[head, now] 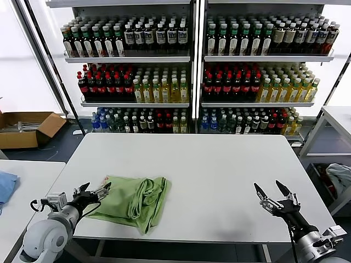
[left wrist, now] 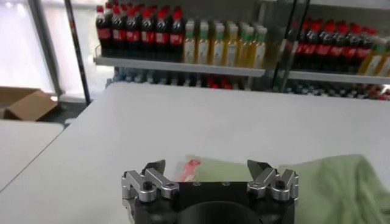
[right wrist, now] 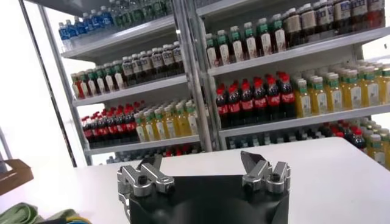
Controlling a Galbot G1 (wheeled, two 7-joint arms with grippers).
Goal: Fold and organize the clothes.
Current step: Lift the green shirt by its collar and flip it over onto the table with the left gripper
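Shelving racks packed with rows of bottles fill the upper half of the head view, behind a white table that takes up the centre. On the table's lower left part lies a heap of light green shirts, loosely folded, with bunched folds along its right side and a small red-and-white print showing at its upper left corner. How many garments make up the heap cannot be told.

At lower left of the frame the left gripper sits just beside the left edge of the green heap, its fingers spread apart and holding nothing. In the left wrist view the spread fingers frame the print and the flat green cloth beyond them.

At lower right of the head view the right gripper hovers near the table's front edge, well apart from the shirts, fingers spread and empty.

A cardboard box lies on the floor at left, and a blue cloth rests on a second white table at the left edge.
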